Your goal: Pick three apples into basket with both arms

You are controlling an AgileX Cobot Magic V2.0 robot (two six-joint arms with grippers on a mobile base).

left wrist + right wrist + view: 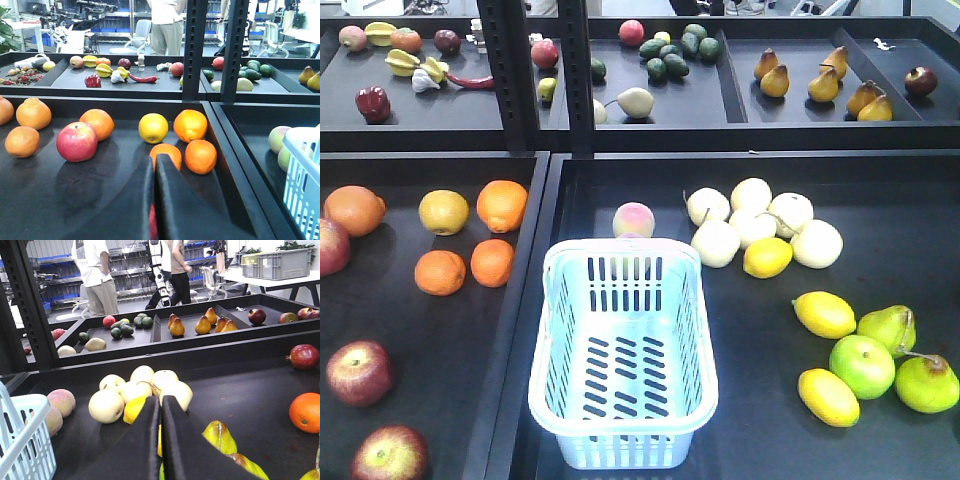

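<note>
The pale blue basket [560, 290] stands empty in the middle tray; its edge also shows in the left wrist view [300, 170] and the right wrist view [25, 440]. Three dark red apples lie in the left tray: one at the left edge [328, 247], one lower [360, 372], one at the bottom [388, 455]. My left gripper [154, 159] is shut and empty above the left tray, with a red apple [76, 141] ahead on its left. A red sliver shows behind its fingers. My right gripper [160, 400] is shut and empty over the right fruit. Neither gripper shows in the front view.
Oranges [492, 262] lie in the left tray between apples and basket. A raised divider [525, 300] separates the trays. A peach [633, 218] sits behind the basket. Pale pears [752, 225], lemons [823, 313] and green apples [861, 365] lie to the right. A black post [510, 70] fronts the back shelf.
</note>
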